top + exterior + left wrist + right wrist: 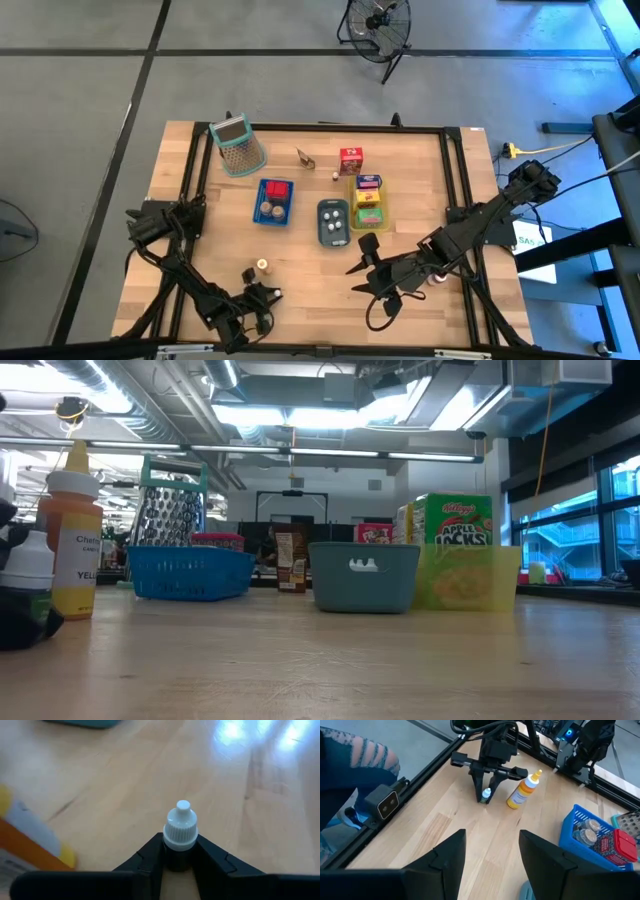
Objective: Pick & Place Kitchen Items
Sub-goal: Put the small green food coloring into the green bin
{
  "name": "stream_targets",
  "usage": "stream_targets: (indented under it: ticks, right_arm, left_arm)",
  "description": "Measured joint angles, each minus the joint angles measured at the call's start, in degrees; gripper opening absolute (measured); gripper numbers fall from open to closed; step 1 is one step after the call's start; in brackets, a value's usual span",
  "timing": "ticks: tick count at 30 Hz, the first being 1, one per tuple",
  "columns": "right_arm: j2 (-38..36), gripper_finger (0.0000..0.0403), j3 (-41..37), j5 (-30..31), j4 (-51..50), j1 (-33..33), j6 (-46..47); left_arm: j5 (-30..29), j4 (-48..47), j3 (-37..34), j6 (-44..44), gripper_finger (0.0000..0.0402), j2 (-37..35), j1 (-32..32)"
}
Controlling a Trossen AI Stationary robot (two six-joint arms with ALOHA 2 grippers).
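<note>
White ribbed cap, dark body — small bottle (180, 832) upright, clamped in left pincer (179, 856); right pincer (490, 852) open.

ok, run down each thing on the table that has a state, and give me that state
left gripper: shut on the white-capped bottle
white-capped bottle: upright, gripped
right gripper: open, empty
yellow bottle: standing beside the left gripper
blue tray: holds a red carton and round pieces
yellow tray: filled with cartons

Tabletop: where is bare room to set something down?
Free: bare wood left of the blue tray, and right of the yellow tray. Crowded: the three trays with the grey-blue tray, and around both end effectors near the front.
</note>
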Motion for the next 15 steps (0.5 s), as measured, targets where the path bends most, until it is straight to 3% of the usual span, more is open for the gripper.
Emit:
stream_targets:
  ticks: [7,15]
  right_arm:
    - [0.0,0.0185,0.0,-0.03,-0.02,0.0,0.05]
    - [0.0,0.0185,0.0,-0.07,-0.04,0.0,0.83]
  left_arm:
    - [5.49,0.27,0.0,4.71,0.0081,-2.45,1.48]
    - [5.38,0.35,0.0,5.45,0.0081,-2.62,1.79]
